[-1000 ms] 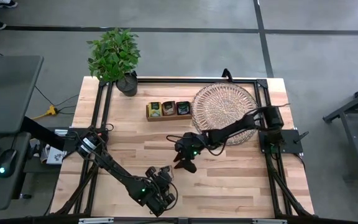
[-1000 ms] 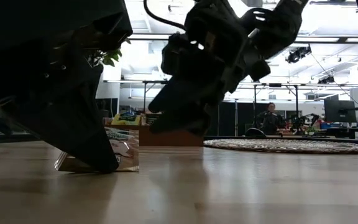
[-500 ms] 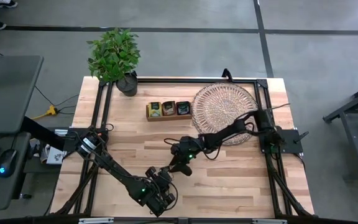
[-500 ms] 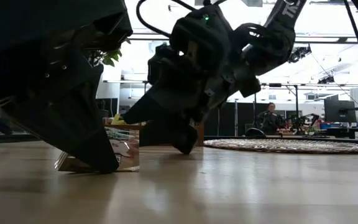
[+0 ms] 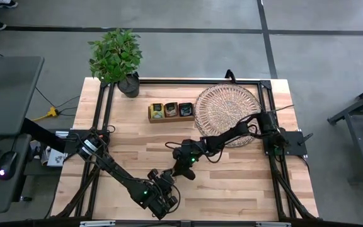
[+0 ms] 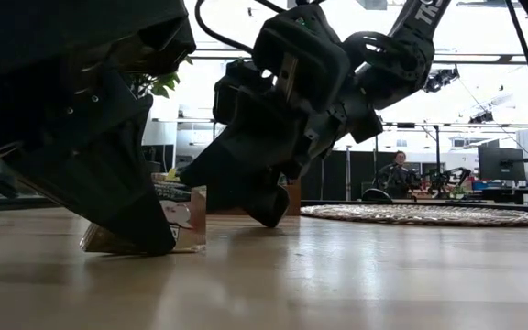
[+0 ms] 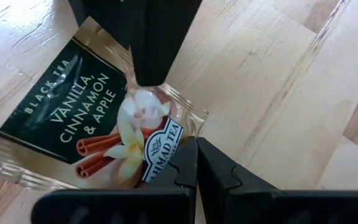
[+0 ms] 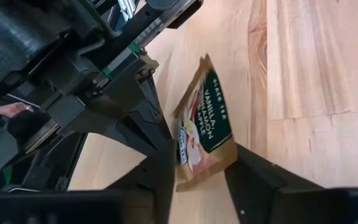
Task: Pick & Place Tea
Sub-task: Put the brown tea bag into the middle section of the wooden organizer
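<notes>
One tea sachet (image 7: 73, 118), gold with a dark green panel, sits near the table's near edge and also shows in the right wrist view (image 8: 207, 134) and the low view (image 6: 183, 220). My left gripper (image 7: 196, 144) is shut on it, low over the near part of the table (image 5: 164, 189). My right gripper (image 8: 201, 167) is open just beyond it (image 5: 178, 169). Its two fingers stand on either side of the sachet's free end. My left gripper pinches the sachet between its two fingers at the edge beside the printed logo (image 7: 166, 148), coming slanting from above. The sachet stands tilted, with its lower edge (image 6: 99, 246) on the table. My right gripper has one fingertip (image 7: 146, 78) over the sachet's face; whether it touches cannot be told.
A narrow wooden three-compartment box (image 5: 169, 111) holding sachets lies toward the far edge, with the round wicker tray (image 5: 227, 107) to its right. A potted plant (image 5: 117, 60) stands at the far left corner. Black frame rails (image 5: 103, 107) run along the table's sides.
My right gripper has moved down and toward the table's near-left, closing in on the left gripper until its open fingers straddle the sachet. The left gripper and the sachet have stayed put.
</notes>
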